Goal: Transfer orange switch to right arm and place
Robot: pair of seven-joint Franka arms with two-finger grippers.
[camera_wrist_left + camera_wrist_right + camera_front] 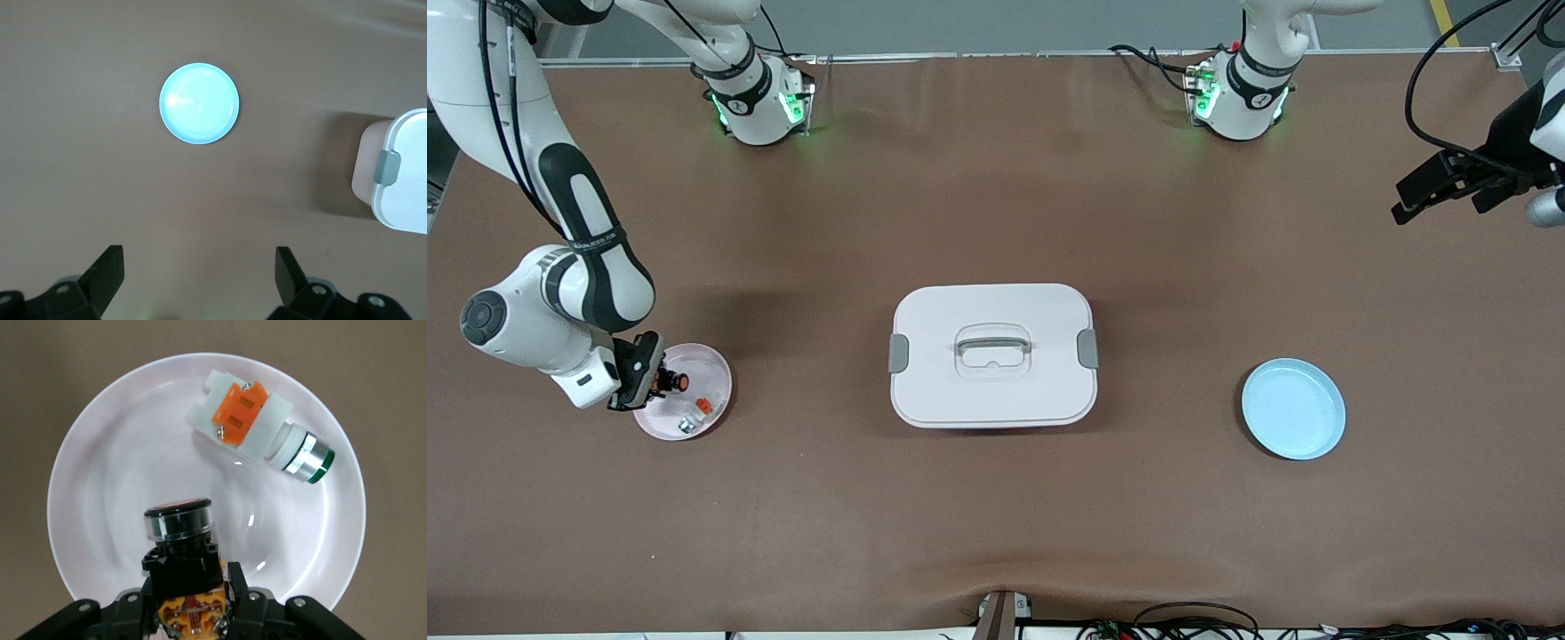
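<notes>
Right gripper (193, 613) clamping orange switch (181, 550) over pink plate (716, 369) — left gripper (197, 280) waiting, fingers spread

A white lidded box (992, 356) sits mid-table between a blue plate (1293, 408) and a pink plate (713, 369).

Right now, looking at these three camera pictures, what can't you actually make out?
- Whether the orange switch touches the pink plate or hangs over it: no view shows the gap.
- The right pincer, shut on the switch: cut off by the right wrist view's edge.
- What the white lidded box holds: its lid covers it.
- Most of the open left pincer's arm: it leaves the front view's edge.
</notes>
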